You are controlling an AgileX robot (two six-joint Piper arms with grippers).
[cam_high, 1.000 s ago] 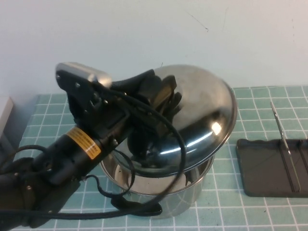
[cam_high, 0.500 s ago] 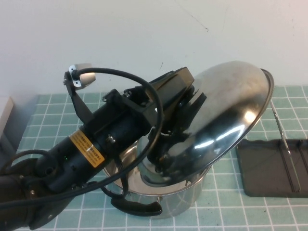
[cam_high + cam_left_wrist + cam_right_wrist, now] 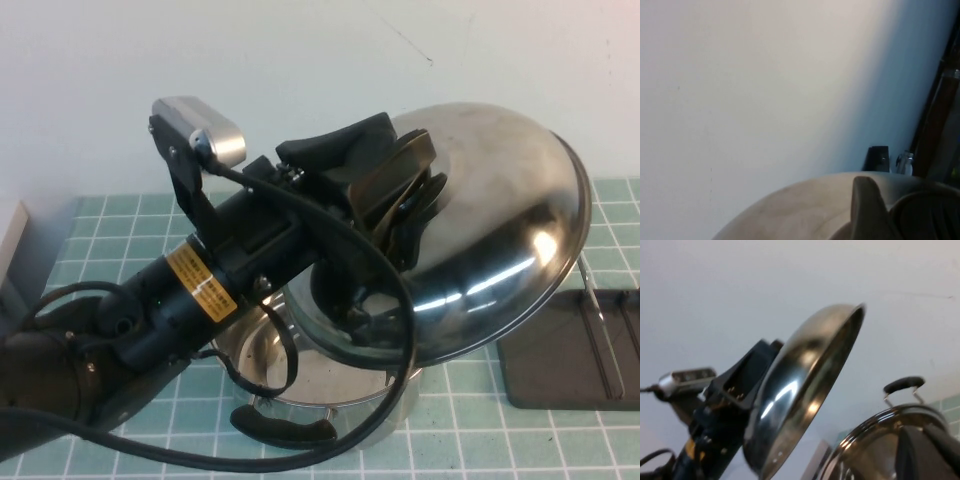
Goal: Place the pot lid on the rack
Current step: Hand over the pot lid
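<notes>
My left gripper [image 3: 405,205] is shut on the black knob of the pot lid [image 3: 500,240]. It holds the shiny domed lid tilted in the air, above and to the right of the open steel pot [image 3: 300,385]. The lid's right edge overhangs the left end of the dark grey rack [image 3: 570,355], whose wire dividers [image 3: 597,325] stand behind it. The left wrist view shows the lid's dome [image 3: 800,210] close up. The right wrist view shows the tilted lid [image 3: 800,390] and the pot rim [image 3: 870,440]. My right gripper [image 3: 930,455] is in the air, well away from the pot, and does not show in the high view.
The pot's near black handle [image 3: 285,430] points toward me; another handle [image 3: 904,385] shows in the right wrist view. The table has a green tiled mat [image 3: 470,430]. A white wall [image 3: 300,80] stands behind. A pale object [image 3: 8,235] sits at the far left edge.
My left arm has carried the lid up off the pot and to the right, toward the rack, and its tilt has changed. The pot and the rack have not moved.
</notes>
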